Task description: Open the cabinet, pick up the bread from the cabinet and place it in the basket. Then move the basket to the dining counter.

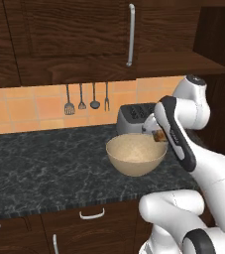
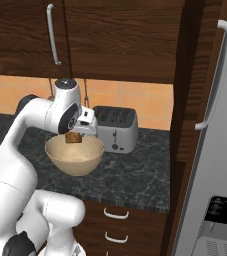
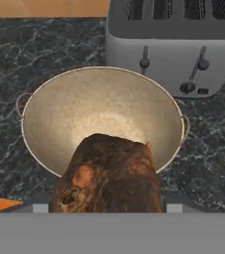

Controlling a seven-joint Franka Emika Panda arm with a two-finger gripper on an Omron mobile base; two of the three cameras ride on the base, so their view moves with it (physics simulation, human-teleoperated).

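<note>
The claw (image 2: 75, 134) hangs just above the basket (image 1: 135, 155), gripping the bread (image 3: 109, 173), a dark brown lump held between its jaws. In the right base view the bread sits over the near-middle of the basket's mouth, apart from the woven surface below it. That placing makes sense: the lump is carried over the opening so that, once let go, it should drop inside the rim and not onto the table (image 1: 44, 163). The hand view agrees, with the bread in front of the pale hollow of the basket.

The basket stands upright on the black speckled table, just in front of the toaster (image 2: 116, 128), and nothing lies in it yet. Above the basket the cabinet (image 1: 74, 34) shows dark doors with long silver bar handles.

By count: one bread, one basket, one toaster, four utensils (image 1: 86, 99) hanging in a row on the orange tiled wall behind the basket, left of the toaster.

In my judgement the bread step is nearly done; release comes next, and the move to the dining counter has not begun.
</note>
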